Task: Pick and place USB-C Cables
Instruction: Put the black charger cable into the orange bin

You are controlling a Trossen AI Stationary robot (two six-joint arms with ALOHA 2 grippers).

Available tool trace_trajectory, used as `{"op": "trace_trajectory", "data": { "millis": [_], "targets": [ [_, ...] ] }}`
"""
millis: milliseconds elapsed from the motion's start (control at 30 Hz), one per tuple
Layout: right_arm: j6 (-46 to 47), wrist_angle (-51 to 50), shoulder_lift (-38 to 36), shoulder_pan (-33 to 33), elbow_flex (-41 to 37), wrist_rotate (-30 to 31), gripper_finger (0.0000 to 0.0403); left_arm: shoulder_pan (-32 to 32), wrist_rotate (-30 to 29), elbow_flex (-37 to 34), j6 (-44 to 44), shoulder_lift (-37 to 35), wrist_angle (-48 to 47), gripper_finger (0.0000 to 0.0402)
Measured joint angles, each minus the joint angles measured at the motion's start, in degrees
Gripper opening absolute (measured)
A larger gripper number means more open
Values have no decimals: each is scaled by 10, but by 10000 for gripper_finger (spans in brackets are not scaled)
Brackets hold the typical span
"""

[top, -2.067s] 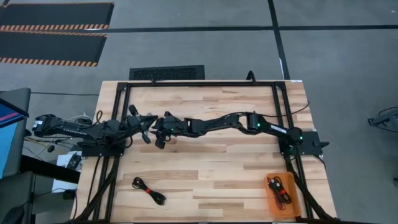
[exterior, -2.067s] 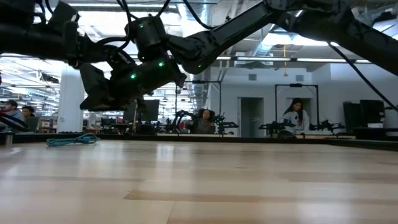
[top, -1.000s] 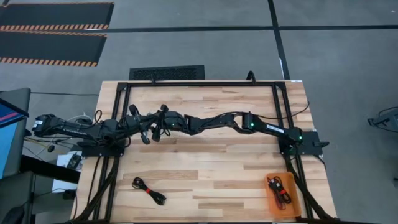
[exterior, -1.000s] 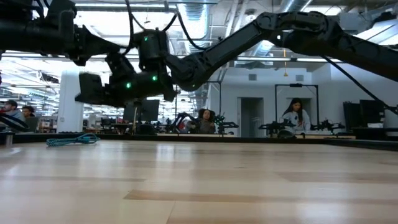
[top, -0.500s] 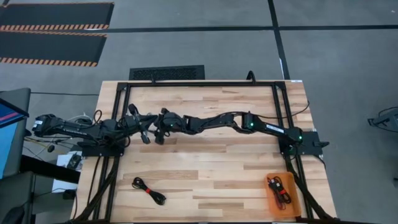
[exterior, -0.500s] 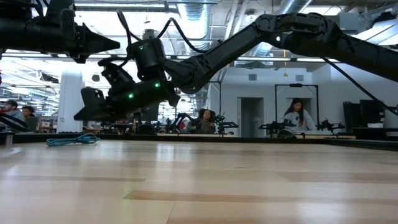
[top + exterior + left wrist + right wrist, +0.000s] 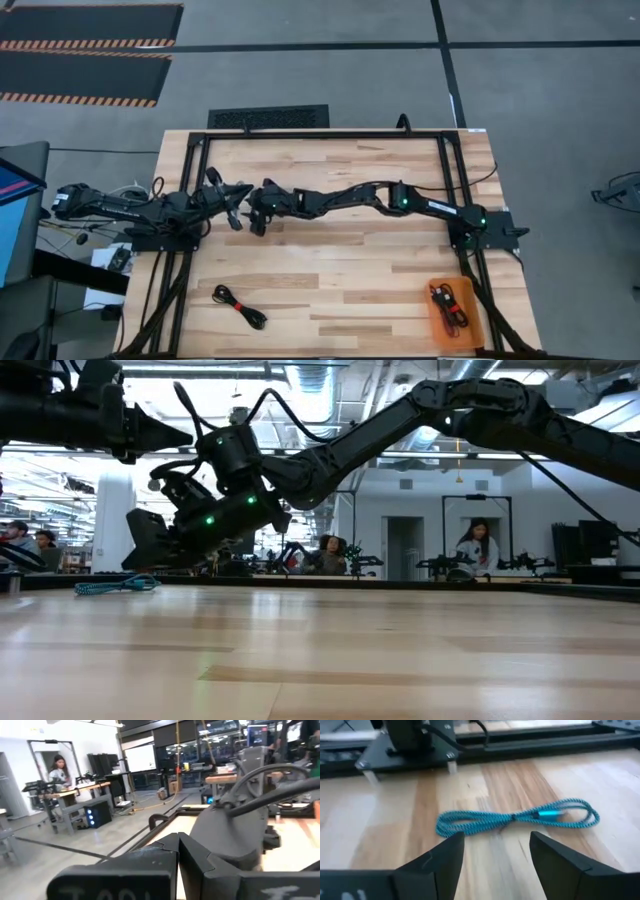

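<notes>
A teal USB-C cable [image 7: 515,820], loosely coiled into a long loop, lies flat on the wood near the table's left side; the low view shows the teal cable [image 7: 115,585], and the arms hide it in the high view. My right gripper [image 7: 495,847] is open and tipped down above it, one finger on each side, touching nothing; it reaches across the table [image 7: 256,218]. My left gripper [image 7: 178,842] is shut and held in the air beside it [image 7: 234,203]. A black cable [image 7: 240,306] lies near the table's near edge. Black-and-red cables lie in an orange tray [image 7: 470,325].
The left arm's base plate [image 7: 405,755] and the black frame rail [image 7: 545,740] stand just beyond the teal cable. Bare wood [image 7: 350,270] stretches between the black cable and the tray. People sit in the room behind the table [image 7: 478,550].
My right gripper was raised and level toward the far-left a second ago. It has since tipped its fingers down and come lower, toward the teal cable. The cables have stayed where they were.
</notes>
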Motion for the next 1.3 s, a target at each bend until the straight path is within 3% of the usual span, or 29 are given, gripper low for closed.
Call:
{"op": "trace_trajectory", "data": {
  "millis": [233,467,800,1033,1300],
  "targets": [
    [28,-51,0,-2,0,-4,215,0,-3,0,-2,0,-7,0],
    [72,-86,-17,37,0,-120,181,0,-5,0,-5,0,-34,0],
    [36,-165,-57,109,1,-145,135,0,-6,0,-13,0,-62,0],
    [22,-214,-57,148,0,-167,127,0,-46,-3,-4,0,-80,0],
    [21,-159,-56,138,0,-162,128,0,-45,-4,-53,0,-144,0]
  ]
}}
